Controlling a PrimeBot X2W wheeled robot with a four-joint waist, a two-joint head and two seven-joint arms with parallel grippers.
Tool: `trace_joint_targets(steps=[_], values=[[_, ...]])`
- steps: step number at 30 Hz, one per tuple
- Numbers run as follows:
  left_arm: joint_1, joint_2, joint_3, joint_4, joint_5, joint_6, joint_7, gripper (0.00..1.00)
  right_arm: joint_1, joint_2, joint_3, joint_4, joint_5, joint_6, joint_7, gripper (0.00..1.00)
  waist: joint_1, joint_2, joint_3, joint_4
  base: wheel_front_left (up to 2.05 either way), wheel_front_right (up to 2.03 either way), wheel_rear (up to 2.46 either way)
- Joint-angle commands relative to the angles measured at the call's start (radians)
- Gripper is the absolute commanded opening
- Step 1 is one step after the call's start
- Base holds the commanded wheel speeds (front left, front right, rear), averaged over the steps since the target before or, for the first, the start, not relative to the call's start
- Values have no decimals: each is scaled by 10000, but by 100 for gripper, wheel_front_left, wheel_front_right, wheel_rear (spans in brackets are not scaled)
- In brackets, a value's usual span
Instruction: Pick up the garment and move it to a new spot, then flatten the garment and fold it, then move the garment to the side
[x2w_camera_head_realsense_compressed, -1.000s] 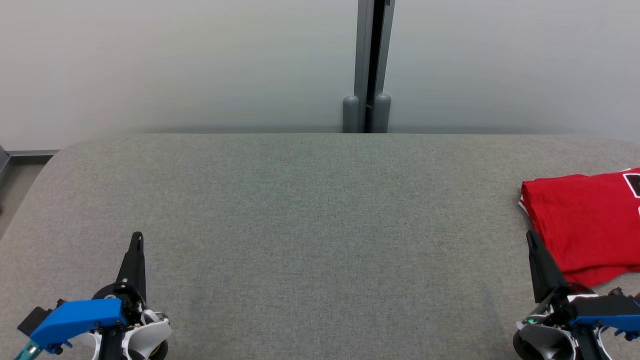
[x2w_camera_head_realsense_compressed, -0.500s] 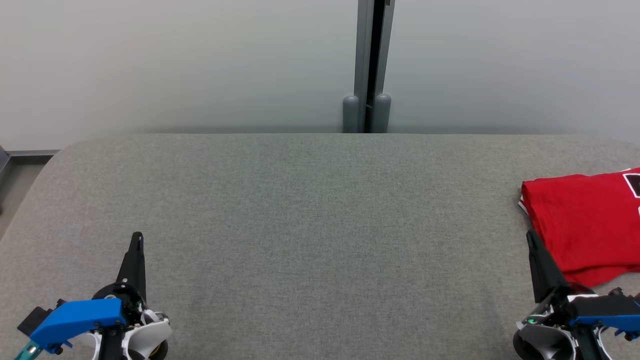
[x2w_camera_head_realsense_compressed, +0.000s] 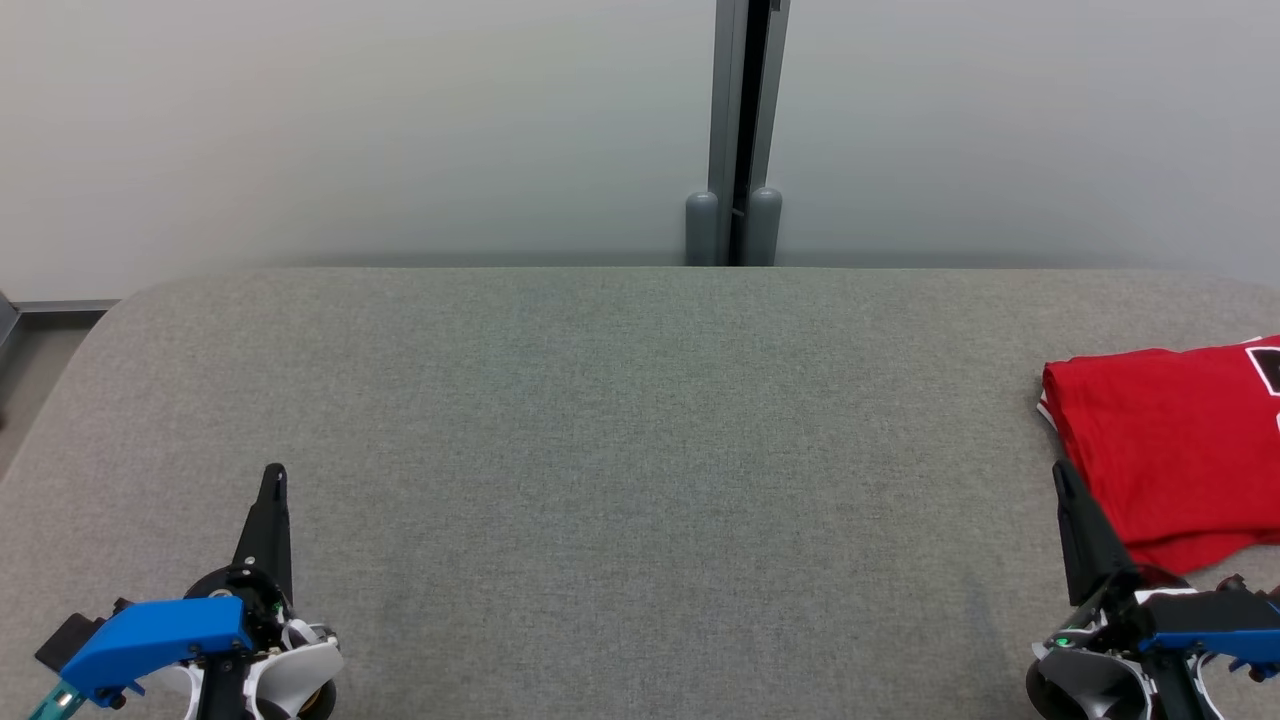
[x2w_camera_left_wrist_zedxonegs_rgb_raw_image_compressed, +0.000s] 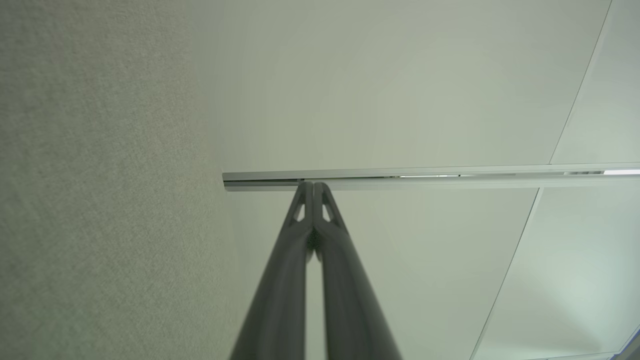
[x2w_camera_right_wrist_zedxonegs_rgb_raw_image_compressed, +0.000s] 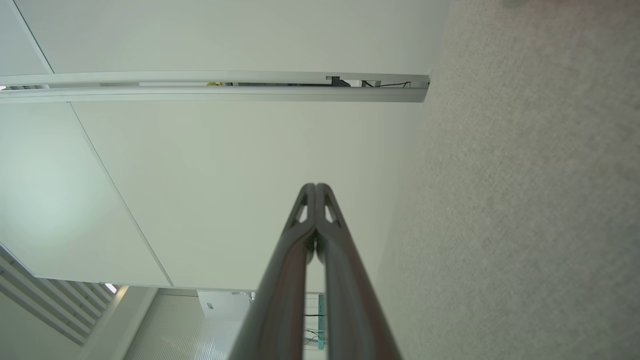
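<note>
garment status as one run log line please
garment: red, folded, right side of table | left claw: shut, empty | right claw: shut, empty, by garment's edge | stage: garment set aside

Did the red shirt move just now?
No. The red shirt lies in the same spot on the grey table, just as far right of the grey post as before.

Surface (x2w_camera_head_realsense_compressed: 620, 420): wide, covered with grey woven fabric, far corners rounded. One thing lies on it: red garment (x2w_camera_head_realsense_compressed: 1170, 450), folded, flat on fabric at far right side, partly cut off by picture edge. Left edge of garment straight, near edge slightly wavy. Small black and white patch near its upper right part.
</note>
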Motion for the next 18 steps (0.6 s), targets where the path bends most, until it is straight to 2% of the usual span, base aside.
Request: trace_joint_targets(steps=[1,18], values=[[-98,-18,23,-37,-25,-37,40,0,-137,-48,-17,-33,28,4,27,0,0,-1,0,0,0,0,0],[-98,-18,21,-38,-26,-37,39,0,-137,-48,-16,-33,28,4,26,0,0,-1,0,0,0,0,0]])
